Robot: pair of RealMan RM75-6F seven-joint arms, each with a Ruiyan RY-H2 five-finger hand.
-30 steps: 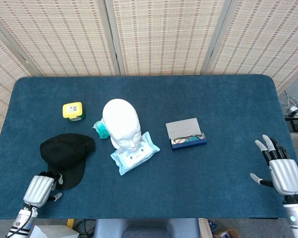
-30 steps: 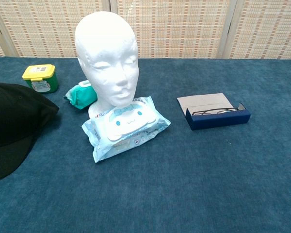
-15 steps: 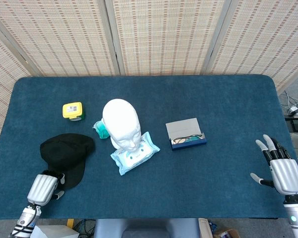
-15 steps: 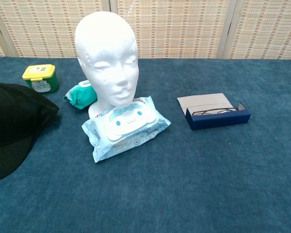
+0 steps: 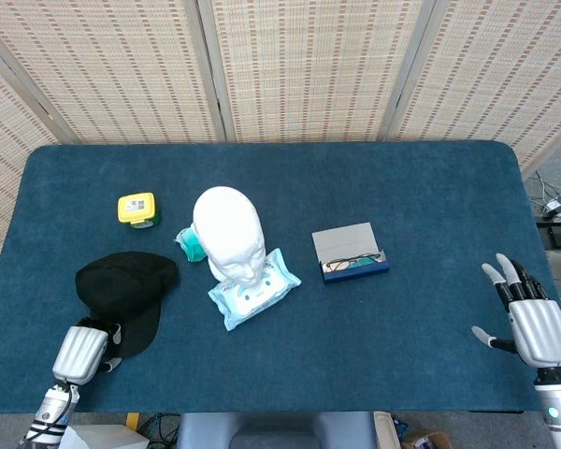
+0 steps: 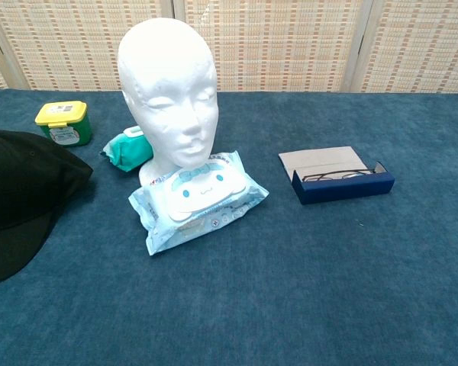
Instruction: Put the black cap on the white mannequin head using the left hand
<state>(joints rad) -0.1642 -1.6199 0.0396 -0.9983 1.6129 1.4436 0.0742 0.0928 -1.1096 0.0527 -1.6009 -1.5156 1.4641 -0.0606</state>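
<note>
My left hand (image 5: 80, 350) sits at the black cap (image 5: 123, 288) brim edge, fingers curled; grasp unclear. Cap lies flat, left of the white mannequin head (image 5: 228, 230). I'd pinch the brim firmly before lifting.

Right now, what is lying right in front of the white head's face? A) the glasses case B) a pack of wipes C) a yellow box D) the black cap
B: the pack of wipes lies against the base of the white head, under its chin.
</note>
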